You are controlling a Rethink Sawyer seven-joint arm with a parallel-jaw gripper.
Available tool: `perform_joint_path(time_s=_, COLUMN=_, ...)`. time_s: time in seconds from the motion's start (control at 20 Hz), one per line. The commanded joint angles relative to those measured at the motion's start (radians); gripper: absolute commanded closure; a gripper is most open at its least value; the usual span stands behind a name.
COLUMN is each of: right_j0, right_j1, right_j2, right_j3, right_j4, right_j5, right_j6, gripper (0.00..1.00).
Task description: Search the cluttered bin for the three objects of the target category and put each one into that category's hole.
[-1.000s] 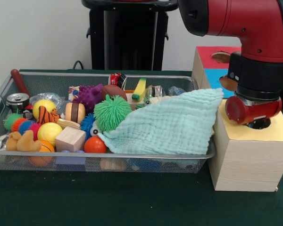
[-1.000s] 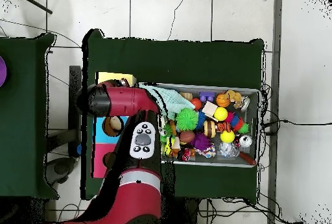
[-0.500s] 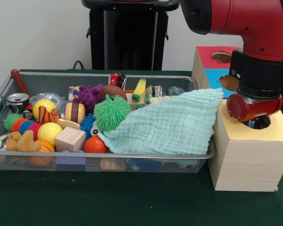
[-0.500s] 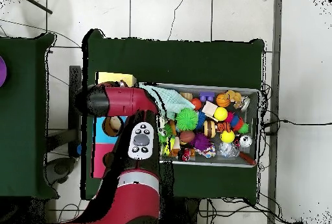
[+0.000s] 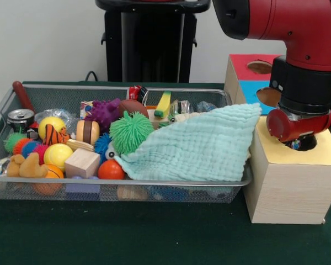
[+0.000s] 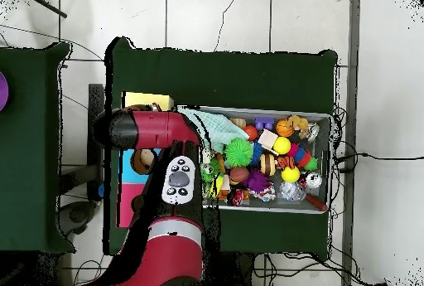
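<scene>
Hanging arm (image 5: pixel 298 49) bent over box's yellow top (image 5: pixel 325 154) | tool (image 5: pixel 301 144) at hole, grip state cannot be told

The bench (image 5: pixel 154 243) wears a dark green cloth. Behind it in the front view stands a black pedestal (image 5: pixel 149 41) against a pale wall (image 5: pixel 44 38), and a black cable (image 5: pixel 91 74) loops up just behind the bench's far edge. From overhead, the bench (image 6: pixel 224 71) sits on a floor of pale tiles (image 6: pixel 248 17) with dark joints. A second green-covered bench (image 6: pixel 29 146) stands beside it, apart, with a purple thing (image 6: pixel 2 86) at the picture's edge. Cables (image 6: pixel 364 157) trail over the tiles.
</scene>
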Motion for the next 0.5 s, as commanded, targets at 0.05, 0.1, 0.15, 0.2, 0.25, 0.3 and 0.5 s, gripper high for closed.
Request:
perform_joint_path(time_s=0.05, right_j0=0.005, right_j1=-0.049, right_j2=0.041, right_j3=0.119, right_j4=-0.039, right_j5=0.182, right_j6=0.124, gripper=0.0)
perform_joint_path(time_s=0.1, right_j0=0.007, right_j1=-0.053, right_j2=0.04, right_j3=0.119, right_j4=-0.039, right_j5=0.186, right_j6=0.124, gripper=0.0)
perform_joint_path(time_s=0.15, right_j0=0.01, right_j1=-0.06, right_j2=0.037, right_j3=0.125, right_j4=-0.04, right_j5=0.187, right_j6=0.126, gripper=0.0)
perform_joint_path(time_s=0.2, right_j0=0.012, right_j1=-0.061, right_j2=0.034, right_j3=0.124, right_j4=-0.041, right_j5=0.189, right_j6=0.127, gripper=0.0)
perform_joint_path(time_s=0.25, right_j0=0.011, right_j1=-0.061, right_j2=0.037, right_j3=0.124, right_j4=-0.042, right_j5=0.186, right_j6=0.124, gripper=0.0)
perform_joint_path(time_s=0.3, right_j0=0.01, right_j1=-0.061, right_j2=0.04, right_j3=0.124, right_j4=-0.042, right_j5=0.183, right_j6=0.121, gripper=0.0)
perform_joint_path(time_s=0.5, right_j0=0.009, right_j1=-0.061, right_j2=0.045, right_j3=0.124, right_j4=-0.047, right_j5=0.192, right_j6=0.111, gripper=1.0)
